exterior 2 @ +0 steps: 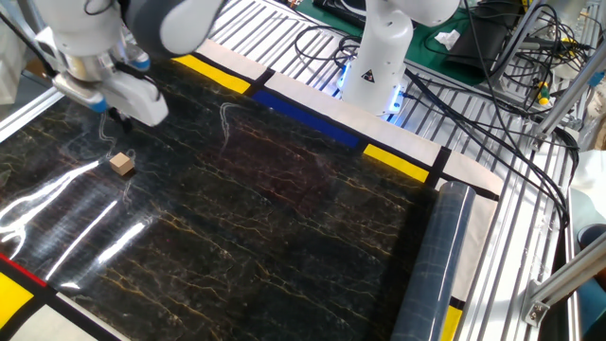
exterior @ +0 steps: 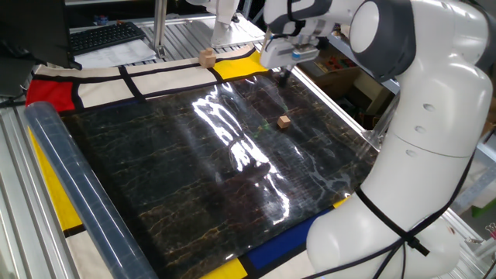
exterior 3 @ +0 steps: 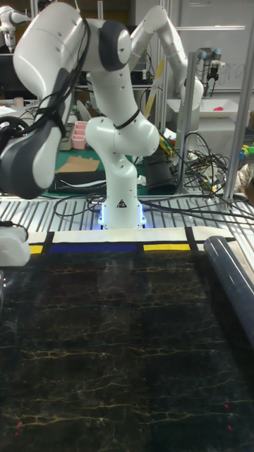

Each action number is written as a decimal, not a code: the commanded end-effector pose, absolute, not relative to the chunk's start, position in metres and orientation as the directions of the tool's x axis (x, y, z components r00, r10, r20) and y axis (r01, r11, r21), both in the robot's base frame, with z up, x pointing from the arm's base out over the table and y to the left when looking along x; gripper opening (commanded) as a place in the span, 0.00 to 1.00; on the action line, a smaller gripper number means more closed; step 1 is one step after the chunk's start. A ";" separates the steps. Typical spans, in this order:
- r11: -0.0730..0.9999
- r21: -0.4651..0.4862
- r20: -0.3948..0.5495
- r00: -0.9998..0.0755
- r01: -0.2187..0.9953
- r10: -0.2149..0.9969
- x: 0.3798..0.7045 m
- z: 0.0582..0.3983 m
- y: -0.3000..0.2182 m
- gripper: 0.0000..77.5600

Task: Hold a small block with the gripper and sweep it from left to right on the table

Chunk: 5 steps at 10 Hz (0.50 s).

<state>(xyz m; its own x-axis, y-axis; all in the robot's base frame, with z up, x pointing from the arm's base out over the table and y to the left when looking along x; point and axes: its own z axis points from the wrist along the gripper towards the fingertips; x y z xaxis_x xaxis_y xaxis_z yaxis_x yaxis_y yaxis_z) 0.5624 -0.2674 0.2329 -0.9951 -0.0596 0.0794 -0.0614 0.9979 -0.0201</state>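
Note:
The small block [exterior: 284, 121] is a tiny tan cube lying free on the black veined table [exterior: 194, 170], right of its middle. The gripper [exterior: 283, 75] hovers above the table's far right edge, beyond the block and apart from it. Its black fingers look close together with nothing between them. In the other fixed view the gripper [exterior 2: 115, 116] hangs just above and behind the block [exterior 2: 119, 164]. The tall fixed view catches only a white piece of the hand [exterior 3: 11, 253] at the left edge, and the block is out of view there.
A slightly larger pale wooden cube [exterior: 206, 57] rests on the white cloth beyond the table's far edge. A clear plastic roll [exterior: 70, 178] lies along the left side, also seen as the roll [exterior 2: 431, 265]. Cables and a second robot base [exterior 2: 379, 57] stand outside the table.

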 end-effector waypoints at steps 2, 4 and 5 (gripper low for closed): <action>0.999 -0.033 0.045 -0.999 0.020 0.021 0.538 0.220 -0.276 0.00; 1.000 -0.021 0.046 -0.999 -0.002 -0.001 0.538 0.216 -0.282 0.00; 1.000 -0.021 0.045 -0.999 -0.018 -0.017 0.538 0.210 -0.290 0.00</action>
<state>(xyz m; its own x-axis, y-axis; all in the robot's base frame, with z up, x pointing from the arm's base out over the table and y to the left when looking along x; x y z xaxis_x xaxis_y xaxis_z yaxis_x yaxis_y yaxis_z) 0.5373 -0.2822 0.2149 -0.9986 0.0019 0.0533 0.0006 0.9997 -0.0242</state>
